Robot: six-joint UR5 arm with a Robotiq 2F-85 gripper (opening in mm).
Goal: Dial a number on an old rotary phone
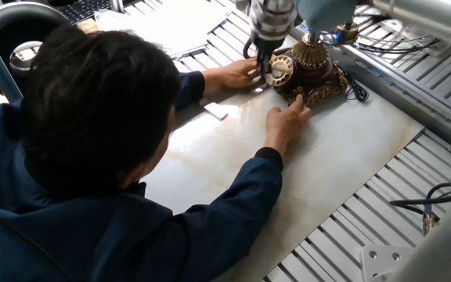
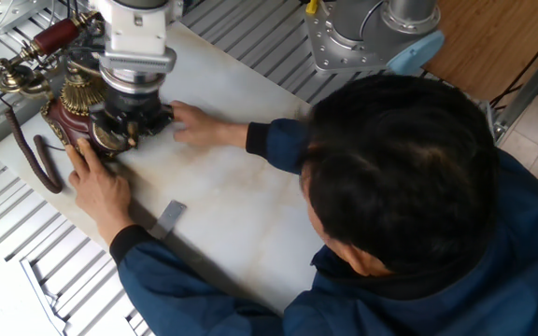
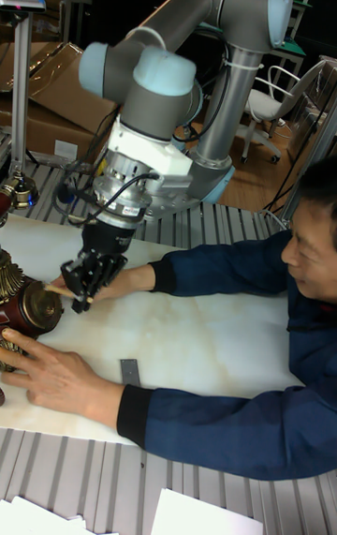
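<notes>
The old rotary phone stands at the far end of the white table top, dark brown with brass trim, its round brass dial facing the person. One of the person's hands is on its base, the other by the dial next to my gripper. My gripper hangs right at the dial's face, fingers close together, and a thin pale stick between them points at the dial. In the other fixed view the gripper hides most of the dial. The phone's red and brass handset lies on the cradle.
A person in a blue jacket leans over the near half of the table. A small grey plate lies on the white top. A big black round device sits at the far left. Slatted metal surrounds the top.
</notes>
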